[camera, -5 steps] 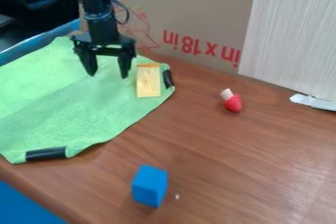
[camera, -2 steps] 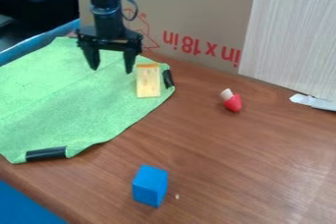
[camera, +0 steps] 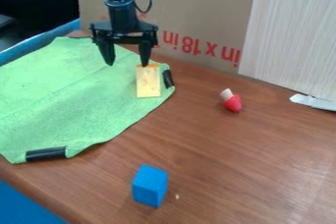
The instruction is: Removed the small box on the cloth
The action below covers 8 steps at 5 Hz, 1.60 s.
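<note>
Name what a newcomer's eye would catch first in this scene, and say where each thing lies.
Probably the bright green cloth spread at the left, with the open black gripper hanging over its far part. Next, the blue block on the bare wood near the front.

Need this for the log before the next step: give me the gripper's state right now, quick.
Gripper: open, fingers spread apart, holding nothing, above the far part of the green cloth.
</note>
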Tool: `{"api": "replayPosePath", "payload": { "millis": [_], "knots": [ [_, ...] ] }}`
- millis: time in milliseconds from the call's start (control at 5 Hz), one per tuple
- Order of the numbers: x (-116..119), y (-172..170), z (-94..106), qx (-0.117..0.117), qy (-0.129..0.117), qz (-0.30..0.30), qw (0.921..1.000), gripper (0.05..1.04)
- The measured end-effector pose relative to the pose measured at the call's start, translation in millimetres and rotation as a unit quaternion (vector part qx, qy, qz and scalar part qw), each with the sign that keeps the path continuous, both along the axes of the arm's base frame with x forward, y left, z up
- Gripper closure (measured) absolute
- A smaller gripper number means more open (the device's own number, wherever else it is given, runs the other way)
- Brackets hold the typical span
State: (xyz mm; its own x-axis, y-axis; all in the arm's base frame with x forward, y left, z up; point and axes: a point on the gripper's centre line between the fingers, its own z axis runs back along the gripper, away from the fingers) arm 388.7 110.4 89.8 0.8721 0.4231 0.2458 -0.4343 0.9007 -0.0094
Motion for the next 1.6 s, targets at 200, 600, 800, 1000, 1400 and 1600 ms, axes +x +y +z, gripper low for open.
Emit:
{"api": "replayPosePath", "payload": {
  "millis": [200,600,800,1000,1400,1600],
  "knots": [
    [7.5,-7.6,-7.1,0.001,0.008,0.001,1.0000,0.082],
    [12.1,-5.8,-13.5,0.009,0.002,0.014,0.9999,0.082],
    [12.4,-7.4,-15.8,0.008,-0.002,0.016,0.9998,0.108],
    [12.1,-9.8,-19.3,0.002,-0.006,0.021,0.9998,0.398],
    [11.8,-15.6,-24.0,-0.017,-0.011,0.020,0.9996,0.250],
    [11.6,-17.8,-26.3,-0.026,-0.015,0.031,0.9991,0.081]
  ]
}}
